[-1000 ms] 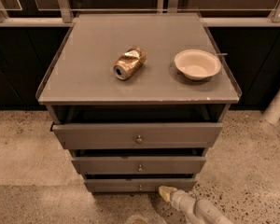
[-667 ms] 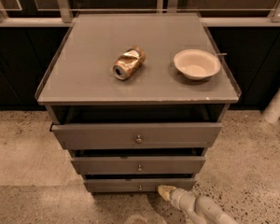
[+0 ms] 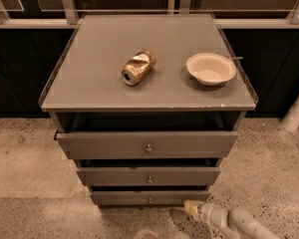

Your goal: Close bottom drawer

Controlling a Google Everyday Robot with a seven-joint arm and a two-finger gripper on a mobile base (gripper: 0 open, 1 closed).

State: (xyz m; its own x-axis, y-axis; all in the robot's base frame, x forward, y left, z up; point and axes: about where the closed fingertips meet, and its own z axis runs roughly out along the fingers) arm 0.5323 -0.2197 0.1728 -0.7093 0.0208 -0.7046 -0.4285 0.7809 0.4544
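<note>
The bottom drawer point(image 3: 139, 198) is the lowest, slimmest grey front of three, with a small round metal knob point(image 3: 150, 200) at its centre. It stands pulled out a little, as do the two drawers above it. My gripper point(image 3: 191, 207) is low at the drawer's right front corner, close to the floor, with the pale arm point(image 3: 239, 223) reaching in from the lower right. I cannot tell whether it touches the drawer front.
On the cabinet's grey top point(image 3: 89, 83) lie a crushed can point(image 3: 138, 66) on its side and a cream bowl point(image 3: 211, 68). Speckled floor surrounds the cabinet. A white post point(image 3: 296, 111) stands at the right. Dark cabinets with metal rails run behind.
</note>
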